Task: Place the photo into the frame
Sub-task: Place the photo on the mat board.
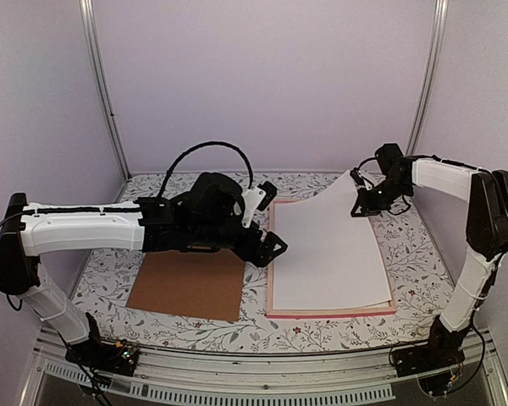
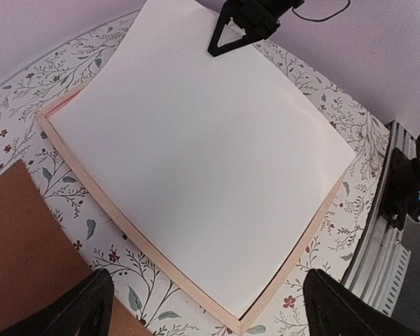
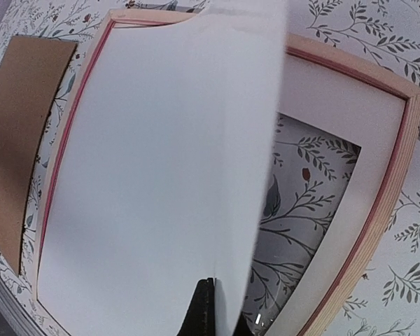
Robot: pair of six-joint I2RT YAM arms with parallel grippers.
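Over the frame, we are holding the photo, white back up, nearly seated; our right hand is clamping its raised far corner, our left hand is hovering spread beside the frame.

No legible text, label, brand, number or sign anywhere: blank across the white upturned side of the photo, bare along the frame and the brown board, only printed leaves and flowers on the table cover.
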